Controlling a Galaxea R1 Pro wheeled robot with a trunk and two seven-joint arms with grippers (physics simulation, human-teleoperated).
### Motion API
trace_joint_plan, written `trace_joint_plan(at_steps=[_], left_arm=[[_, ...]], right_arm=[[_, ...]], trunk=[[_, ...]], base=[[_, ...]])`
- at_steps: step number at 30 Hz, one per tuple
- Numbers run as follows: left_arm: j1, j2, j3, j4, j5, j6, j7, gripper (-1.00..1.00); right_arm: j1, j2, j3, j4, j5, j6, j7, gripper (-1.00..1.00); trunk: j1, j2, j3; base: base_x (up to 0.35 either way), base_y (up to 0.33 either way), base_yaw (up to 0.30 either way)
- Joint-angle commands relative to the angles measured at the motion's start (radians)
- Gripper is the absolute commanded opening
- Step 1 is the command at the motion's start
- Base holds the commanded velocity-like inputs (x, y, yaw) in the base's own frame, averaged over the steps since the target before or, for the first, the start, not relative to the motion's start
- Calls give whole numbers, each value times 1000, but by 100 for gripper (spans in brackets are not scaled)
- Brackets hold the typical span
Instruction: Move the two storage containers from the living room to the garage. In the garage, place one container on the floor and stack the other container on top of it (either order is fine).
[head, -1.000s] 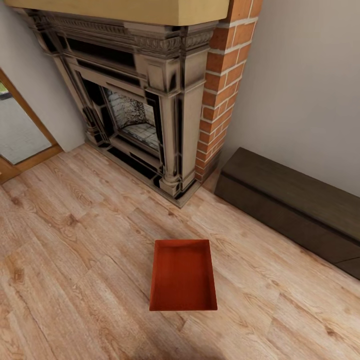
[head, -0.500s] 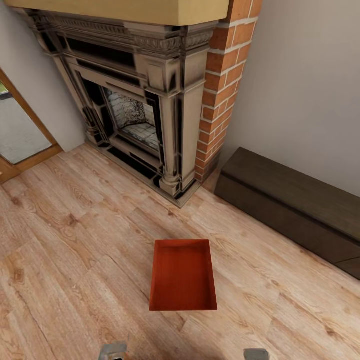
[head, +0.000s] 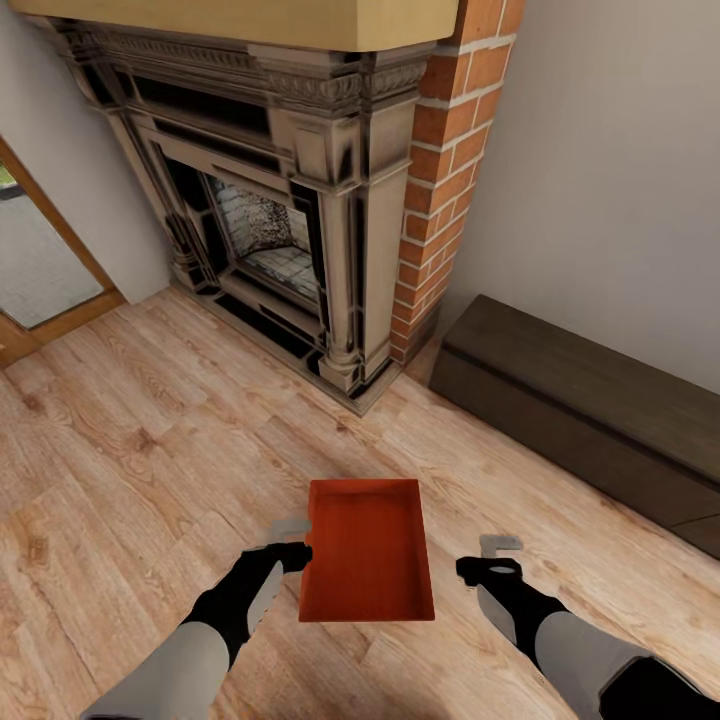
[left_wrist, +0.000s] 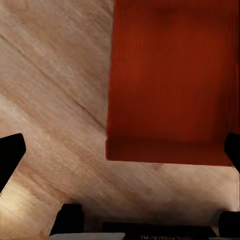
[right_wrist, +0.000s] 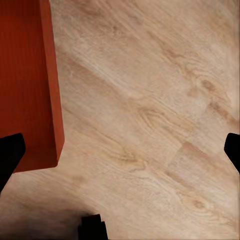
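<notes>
One orange-red topless storage container (head: 366, 548) rests on the light wood plank floor (head: 150, 470) of the living room, in front of the fireplace. The second container is out of view. My left gripper (head: 290, 541) hovers just beside the container's left wall, open with nothing between its fingers. In the left wrist view the container (left_wrist: 172, 80) lies ahead of the open left gripper (left_wrist: 120, 155). My right gripper (head: 490, 557) hangs open a short way off the container's right wall. The right wrist view has the container (right_wrist: 25, 80) to one side of the open right gripper (right_wrist: 120, 152).
An ornate stone fireplace (head: 290, 200) with a brick column (head: 440, 170) stands beyond the container. A long dark low bench (head: 590, 420) runs along the right wall. A wood-framed glass door (head: 40, 260) is at the far left.
Both arms have risen from the lower edge of the head view and now flank the container, left close to its wall, right a little apart. Container and camera have not moved.
</notes>
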Motion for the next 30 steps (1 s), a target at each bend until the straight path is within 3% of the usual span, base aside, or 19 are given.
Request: trace_joint_plan(at_steps=[1,5,7,16,17,19,22,30], left_arm=[[-4,-9,-9,2,-21,3,7,100],[-11,-22,-20,-11,-113,-5,8,100],[-12,-23,-21,-11,-125,-4,8,100],[-12,-18,-17,-15,-131,-4,11,100],[-11,-17,-15,-20,-131,-5,16,100],[-12,-18,-12,-41,-131,-4,36,100],[-11,-20,-10,-73,-130,-5,97,100],[-11,-27,-11,-86,-127,-2,114,100]], right_arm=[[-5,2,8,-3,-5,8,-10,100],[-14,13,9,-3,-5,0,-14,100],[-15,15,9,-3,-7,-8,-14,100],[-37,21,8,-1,-9,-12,-10,100],[-47,43,8,1,-9,-11,-10,100],[-48,48,8,12,-9,-15,-9,100],[-49,47,8,25,-9,-18,-9,100],[-49,44,8,27,-8,-19,-8,100]], trunk=[[0,-1,-1],[0,-1,-1],[0,-1,-1],[0,-1,-1],[0,-1,-1],[0,-1,-1],[0,-1,-1],[0,-1,-1]], base=[[0,0,0],[0,0,0],[0,0,0],[0,0,0],[0,0,0],[0,0,0],[0,0,0],[0,0,0]])
